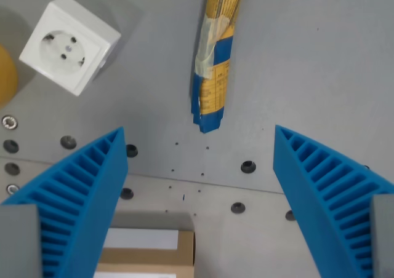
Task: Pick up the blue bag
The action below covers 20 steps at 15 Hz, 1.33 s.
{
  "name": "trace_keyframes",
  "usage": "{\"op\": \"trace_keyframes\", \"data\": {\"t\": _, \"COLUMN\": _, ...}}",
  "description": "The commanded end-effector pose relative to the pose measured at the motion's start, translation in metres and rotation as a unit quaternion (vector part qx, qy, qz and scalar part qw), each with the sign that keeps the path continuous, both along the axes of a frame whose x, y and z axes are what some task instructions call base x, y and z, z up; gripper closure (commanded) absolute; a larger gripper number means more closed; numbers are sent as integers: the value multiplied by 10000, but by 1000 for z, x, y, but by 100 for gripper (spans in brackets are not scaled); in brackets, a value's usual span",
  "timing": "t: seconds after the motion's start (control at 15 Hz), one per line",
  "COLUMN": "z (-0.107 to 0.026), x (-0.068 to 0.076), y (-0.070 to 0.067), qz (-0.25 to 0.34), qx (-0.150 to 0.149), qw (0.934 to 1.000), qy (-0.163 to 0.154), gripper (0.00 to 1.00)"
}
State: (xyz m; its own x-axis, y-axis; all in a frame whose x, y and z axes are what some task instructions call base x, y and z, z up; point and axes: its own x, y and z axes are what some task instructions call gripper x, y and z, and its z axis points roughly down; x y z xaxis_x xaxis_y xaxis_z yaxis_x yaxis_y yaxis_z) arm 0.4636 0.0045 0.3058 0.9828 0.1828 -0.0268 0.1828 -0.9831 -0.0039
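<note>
The blue bag (214, 56) is a long narrow packet, blue with yellow and white print. It lies on the grey table, running from the top edge down to the middle of the wrist view. My gripper (200, 139) is open and empty. Its two blue ribbed fingers (83, 198) stand wide apart at the lower left and lower right. The bag's lower end sits just above the gap between the fingertips, apart from both.
A white socket box (69, 43) lies at the upper left. Part of a yellow object (6, 75) shows at the left edge. A cardboard box with a white label (148, 253) is at the bottom. The grey table (320, 63) has several bolt holes.
</note>
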Motion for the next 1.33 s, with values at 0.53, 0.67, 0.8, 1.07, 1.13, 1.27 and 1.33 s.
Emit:
{"op": "trace_keyframes", "data": {"t": 0.53, "z": -51, "x": 7, "y": -17, "qz": -611, "qx": 144, "qw": 9962, "qy": -595, "gripper": 0}}
{"op": "trace_keyframes", "data": {"t": 0.67, "z": -61, "x": 10, "y": -19, "qz": -642, "qx": 163, "qw": 9960, "qy": -601, "gripper": 0}}
{"op": "trace_keyframes", "data": {"t": 0.8, "z": -71, "x": 11, "y": -20, "qz": -659, "qx": 177, "qw": 9958, "qy": -613, "gripper": 0}}
{"op": "trace_keyframes", "data": {"t": 1.07, "z": -91, "x": 9, "y": -21, "qz": -627, "qx": 183, "qw": 9955, "qy": -692, "gripper": 0}}
{"op": "trace_keyframes", "data": {"t": 1.13, "z": -96, "x": 8, "y": -22, "qz": -609, "qx": 187, "qw": 9954, "qy": -715, "gripper": 0}}
{"op": "trace_keyframes", "data": {"t": 1.27, "z": -106, "x": 7, "y": -23, "qz": -581, "qx": 189, "qw": 9955, "qy": -726, "gripper": 0}}
{"op": "trace_keyframes", "data": {"t": 1.33, "z": -111, "x": 7, "y": -24, "qz": -571, "qx": 190, "qw": 9956, "qy": -717, "gripper": 0}}
